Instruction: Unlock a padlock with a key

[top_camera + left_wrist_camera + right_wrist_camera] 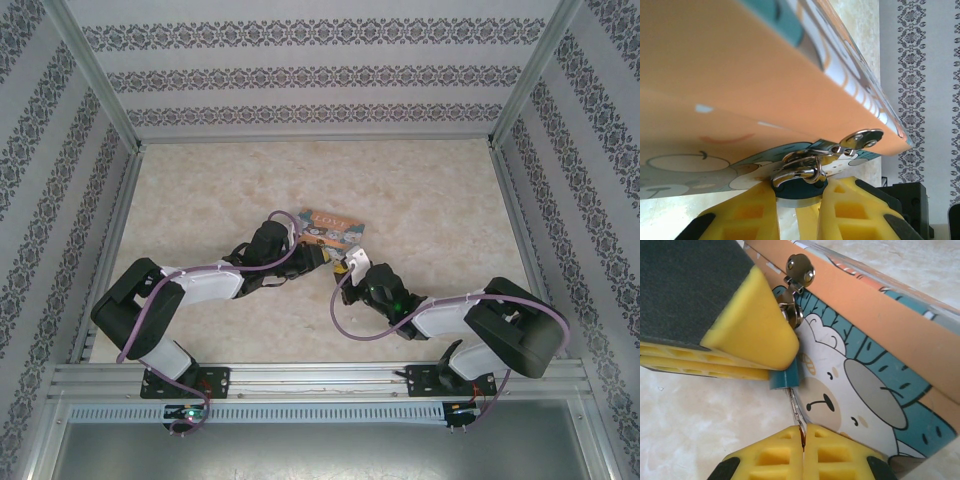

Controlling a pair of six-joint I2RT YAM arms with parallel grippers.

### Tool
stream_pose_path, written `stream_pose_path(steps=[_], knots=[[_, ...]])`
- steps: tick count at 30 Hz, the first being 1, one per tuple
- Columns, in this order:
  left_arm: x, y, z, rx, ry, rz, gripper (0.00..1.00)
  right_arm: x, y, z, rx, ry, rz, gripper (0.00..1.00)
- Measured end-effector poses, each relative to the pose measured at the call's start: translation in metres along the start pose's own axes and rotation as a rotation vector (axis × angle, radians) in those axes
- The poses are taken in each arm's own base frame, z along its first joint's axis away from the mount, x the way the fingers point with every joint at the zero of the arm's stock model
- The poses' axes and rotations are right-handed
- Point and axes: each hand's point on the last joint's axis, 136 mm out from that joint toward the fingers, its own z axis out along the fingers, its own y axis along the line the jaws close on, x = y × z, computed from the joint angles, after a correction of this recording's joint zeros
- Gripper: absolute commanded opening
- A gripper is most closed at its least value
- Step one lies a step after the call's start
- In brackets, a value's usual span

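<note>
Teal padlock (784,379) clamped by left gripper (799,195), right gripper (802,439) pinching apparent key (794,407), box (880,335) behind

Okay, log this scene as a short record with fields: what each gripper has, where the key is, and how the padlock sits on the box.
left gripper: shut on padlock, body pinched between its fingers
right gripper: shut on key
key: blade runs up into the padlock's underside; depth cannot be told
padlock: shackle looped through the hasp on the box
box: lies on the table, between the two arms
</note>
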Motion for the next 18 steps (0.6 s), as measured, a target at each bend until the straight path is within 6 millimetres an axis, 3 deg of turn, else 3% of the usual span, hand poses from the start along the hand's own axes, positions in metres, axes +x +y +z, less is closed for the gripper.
stream_pose_path(steps=[18], knots=[[-0.0004, 0.0001, 0.0, -0.001, -0.002, -0.001, 0.19, 0.0002, 0.0017, 0.0015, -0.018, -0.008, 0.019, 0.0]])
